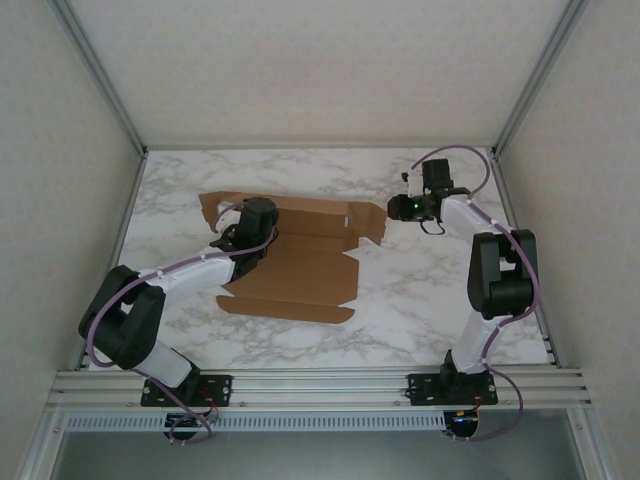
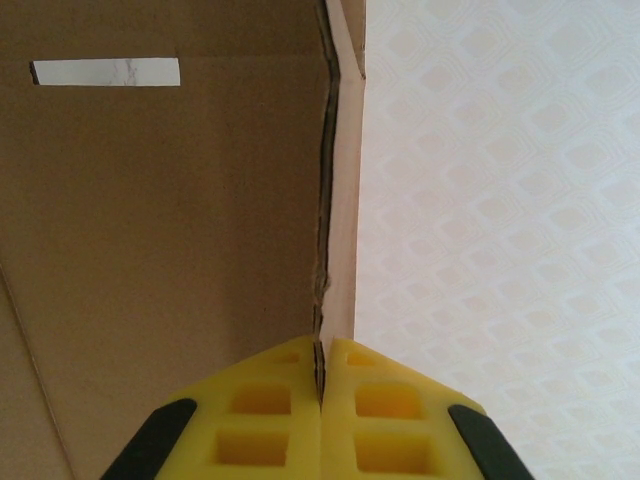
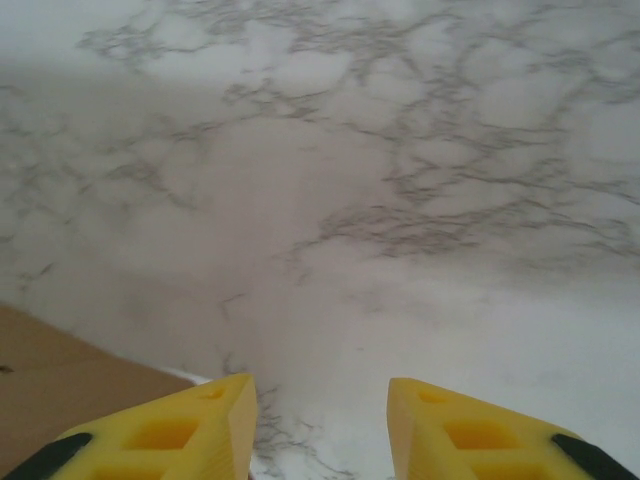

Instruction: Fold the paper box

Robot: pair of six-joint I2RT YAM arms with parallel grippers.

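The paper box (image 1: pixel 300 270) lies as a partly folded die-cut sheet on the left-centre of the desk (image 1: pixel 430 290), its back panel raised and the rest spread out. My left gripper (image 2: pixel 322 348) is pinched fully closed on the thin top edge of the long back panel, left of its middle, and that panel stands upright between the pads. My right gripper (image 3: pixel 320 395) hovers over bare desk just beside the sheet's far right corner, its fingers partly apart with nothing between them. I judge this cardboard to be light and fairly stiff. It should bend cleanly along the scored creases but kink or tear if I pull across a panel or pinch a slot. Being light, the whole sheet will likely slide or lift when one side is raised, so it needs holding down on the other side. The best holds look to be flap edges close to a crease, gripped flat across the board's thickness.
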